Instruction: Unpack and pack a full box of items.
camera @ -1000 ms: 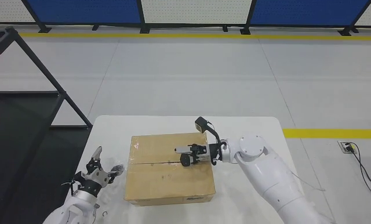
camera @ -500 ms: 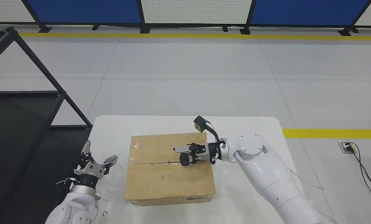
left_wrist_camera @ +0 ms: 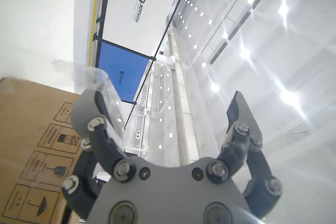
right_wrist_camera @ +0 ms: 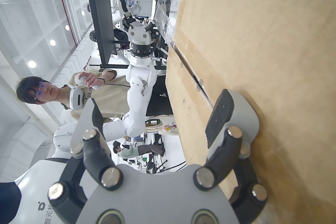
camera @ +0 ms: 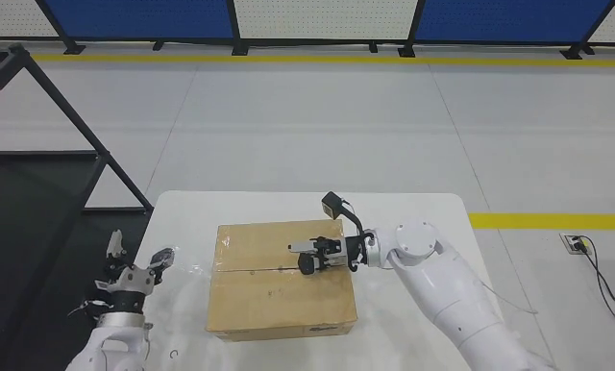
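The closed cardboard box sits in the middle of the table, flaps meeting at the centre seam, which shows a narrow gap in the right wrist view. The right gripper hangs over that seam, jaws wide and holding nothing, one jaw close against the lid. The left gripper is off the table's left edge, jaws wide, with clear film clinging to one jaw. The step in hand appears to be opening the flaps. Enter the gap with one jaw tip only, lift a single flap about its outer fold, and keep the pull upward so the box does not slide. Shed the film well away from the box first, as it may snag.
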